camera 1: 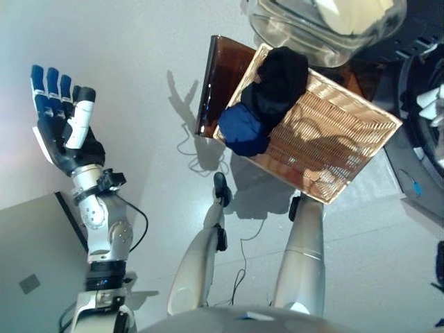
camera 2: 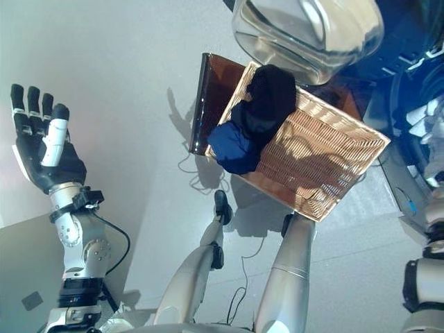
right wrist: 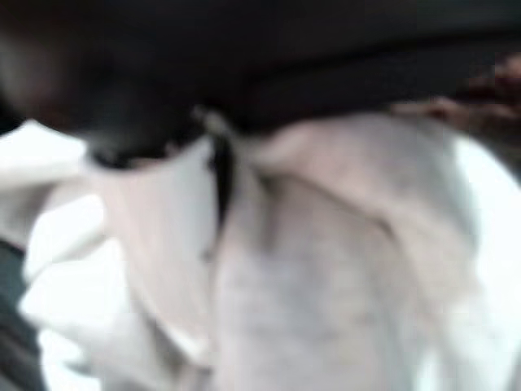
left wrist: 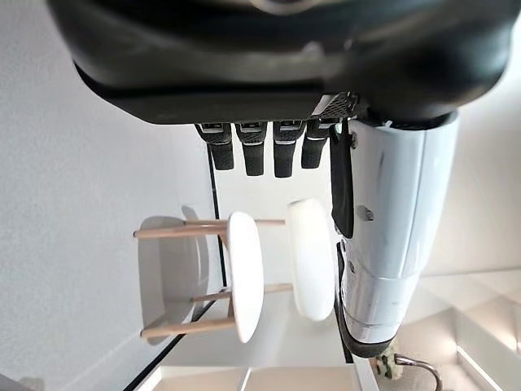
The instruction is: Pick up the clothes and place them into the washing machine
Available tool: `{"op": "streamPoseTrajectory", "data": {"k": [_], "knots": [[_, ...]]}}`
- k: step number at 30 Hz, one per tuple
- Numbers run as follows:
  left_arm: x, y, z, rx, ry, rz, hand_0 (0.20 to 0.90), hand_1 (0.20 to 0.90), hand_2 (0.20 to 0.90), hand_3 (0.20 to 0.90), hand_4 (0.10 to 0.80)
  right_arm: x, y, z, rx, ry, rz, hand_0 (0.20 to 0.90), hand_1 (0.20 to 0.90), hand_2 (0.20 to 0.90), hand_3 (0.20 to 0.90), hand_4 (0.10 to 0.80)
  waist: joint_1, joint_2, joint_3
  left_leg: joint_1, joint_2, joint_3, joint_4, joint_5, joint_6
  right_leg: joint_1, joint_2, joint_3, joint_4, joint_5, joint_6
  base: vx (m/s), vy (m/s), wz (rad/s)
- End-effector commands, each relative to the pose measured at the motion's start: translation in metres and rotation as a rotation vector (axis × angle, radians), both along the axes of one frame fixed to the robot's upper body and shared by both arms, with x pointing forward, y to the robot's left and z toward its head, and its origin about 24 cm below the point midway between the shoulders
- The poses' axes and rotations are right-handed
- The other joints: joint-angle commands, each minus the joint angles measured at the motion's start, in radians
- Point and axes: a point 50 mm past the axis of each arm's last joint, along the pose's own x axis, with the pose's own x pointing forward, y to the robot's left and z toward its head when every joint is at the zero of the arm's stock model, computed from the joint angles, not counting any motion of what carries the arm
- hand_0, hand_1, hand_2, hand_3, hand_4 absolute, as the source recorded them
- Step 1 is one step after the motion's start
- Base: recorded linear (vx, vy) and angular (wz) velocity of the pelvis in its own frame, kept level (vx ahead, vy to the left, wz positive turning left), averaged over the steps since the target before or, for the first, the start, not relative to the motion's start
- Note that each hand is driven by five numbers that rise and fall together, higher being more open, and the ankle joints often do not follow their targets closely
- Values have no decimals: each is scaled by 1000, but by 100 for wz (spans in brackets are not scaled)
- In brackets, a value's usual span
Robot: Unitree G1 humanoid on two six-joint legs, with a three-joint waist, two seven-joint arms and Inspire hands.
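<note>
— Clothes point(camera 1: 267, 97): how are they placed relative to each robot hand?

— The left robot hand point(camera 1: 61, 118) is seen raised at the robot's left, with its fingers point(left wrist: 252, 151) straight and spread and nothing held in it. The clothes are kept well apart from it, off to its right.

— And the right robot hand point(right wrist: 244, 49)?

— Only its dark bulk is shown in the right wrist view, with pale cloth point(right wrist: 309, 269) pressed close against the camera. Whether that cloth is pinched cannot be told, since the fingers are not made out.

— What is found further out?

— A black garment point(camera 1: 281, 73) and a blue garment point(camera 1: 243, 130) are bunched, touching each other, in the wicker basket point(camera 1: 347, 139), at the corner nearest the left arm. The blue one is draped over the rim. The basket is carried on a brown desk point(camera 1: 222, 69) standing on the floor point(camera 1: 125, 41).

— Anything beyond that?

— A clear rounded door point(camera 1: 326, 31) is seen just past the basket's far edge. A white stool point(left wrist: 244, 273) with wooden legs is shown past the left fingers.
</note>
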Motion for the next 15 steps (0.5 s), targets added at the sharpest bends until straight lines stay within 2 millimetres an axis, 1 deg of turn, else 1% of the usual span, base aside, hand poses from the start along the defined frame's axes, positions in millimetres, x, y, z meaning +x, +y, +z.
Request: {"op": "streamPoseTrajectory", "data": {"k": [1,2,3,4,5,6,8,9,12,13,14,15], "knots": [[-22,21,34,63,-206,139,900,900,900,900,800,21,27,-29,196,-120,129,200,200,200,200,300,3,-8,-15,25,11,-23,-9,-106,-92,86,17,15,-145,57,33,31,11,-4],[-21,21,33,61,-199,135,900,900,900,900,800,26,36,-42,368,-270,141,200,200,200,200,300,7,-8,-18,31,12,-23,-9,-109,-91,91,18,14,-149,55,33,27,15,-4],[-20,20,33,60,-200,133,900,900,900,900,800,32,44,-46,448,-361,165,200,200,200,200,300,8,-8,-19,34,12,-23,-9,-110,-90,92,19,15,-153,55,34,39,33,-5],[-20,18,33,53,-203,130,900,900,900,900,800,37,56,-57,529,-418,185,200,200,200,200,300,7,-3,-21,37,13,-22,-9,-112,-90,92,18,18,-156,56,35,22,27,-3],[-20,19,33,56,-203,131,900,900,900,900,800,37,56,-58,533,-419,186,200,200,200,200,300,7,-6,-21,38,13,-21,-9,-112,-90,92,18,18,-157,56,35,32,41,-2],[-20,17,33,58,-205,126,900,900,900,900,800,41,65,-65,575,-439,193,200,200,200,200,300,9,-3,-27,40,11,-21,-9,-115,-90,96,16,20,-161,54,35,0,0,0],[-21,17,34,60,-212,127,900,900,900,900,800,43,67,-65,575,-438,194,200,200,200,200,300,10,-1,-29,40,10,-20,-9,-114,-90,98,16,21,-162,53,35,12,15,0],[-21,15,35,61,-223,120,900,900,900,900,800,46,69,-62,576,-449,188,200,200,200,200,300,15,5,-32,39,9,-21,-9,-115,-92,100,14,21,-163,52,35,11,38,1],[-22,14,35,67,-223,118,900,900,900,900,800,47,69,-59,600,-490,178,200,200,200,200,300,20,11,-35,38,8,-24,-9,-115,-93,104,12,20,-166,52,34,4,12,1],[-23,14,35,69,-227,122,900,900,900,900,800,46,66,-56,653,-587,159,200,200,200,200,300,24,15,-37,39,7,-26,-9,-115,-94,104,10,18,-166,50,35,0,0,0],[-23,14,35,69,-227,121,900,900,900,900,800,46,65,-56,654,-588,159,200,200,200,200,300,25,15,-37,39,7,-27,-9,-115,-94,104,10,17,-166,50,35,0,0,0],[-23,13,35,68,-227,117,900,900,900,900,800,44,63,-55,704,-658,147,200,200,200,200,300,25,16,-38,38,7,-28,-9,-116,-95,105,8,17,-167,49,35,0,0,0]]}}
